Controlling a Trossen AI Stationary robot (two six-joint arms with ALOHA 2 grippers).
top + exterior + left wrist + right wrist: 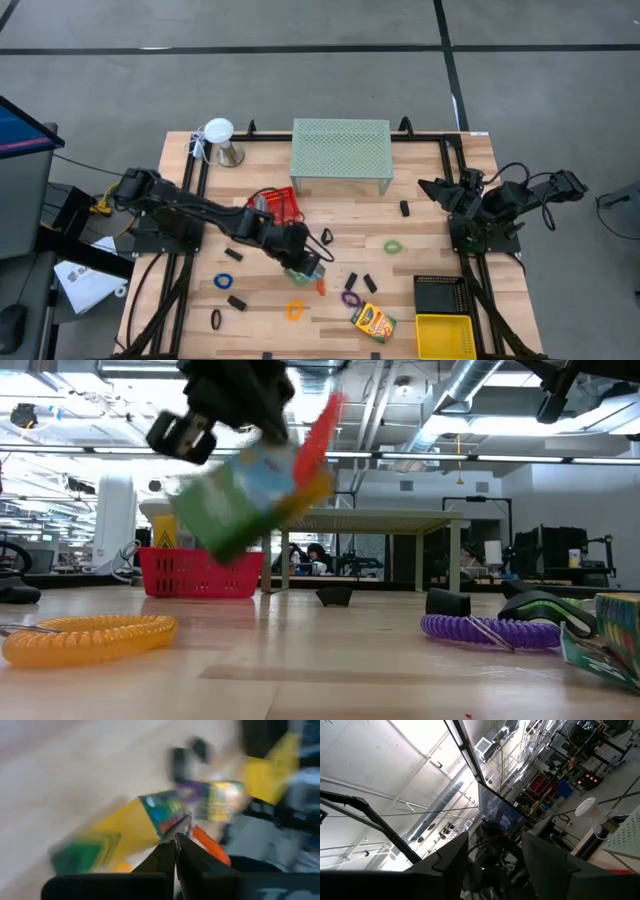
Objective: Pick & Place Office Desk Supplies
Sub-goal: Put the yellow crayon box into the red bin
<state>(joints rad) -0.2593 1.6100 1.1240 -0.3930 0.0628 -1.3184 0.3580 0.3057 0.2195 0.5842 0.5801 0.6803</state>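
The left gripper (305, 268) hangs above the middle of the wooden desk (430, 220), its fingers pinched tight on the edge of a yellow-green crayon box (250, 495) held tilted and clear of the surface. A second crayon box (373, 322) lies flat near the desk's front edge, just beside a yellow tray (445, 335) and a black tray (442, 294) at the front right corner. A purple elastic loop (350, 298), an orange loop (295, 311), a blue loop (223, 282) and a green loop (394, 246) lie scattered over the desk, with small black clips (369, 283) among them. A red tray (282, 205) sits behind the left gripper, before a mint-green mesh shelf (341, 150). The right gripper (495, 870) waits at the right edge, raised, fingers parted and empty.
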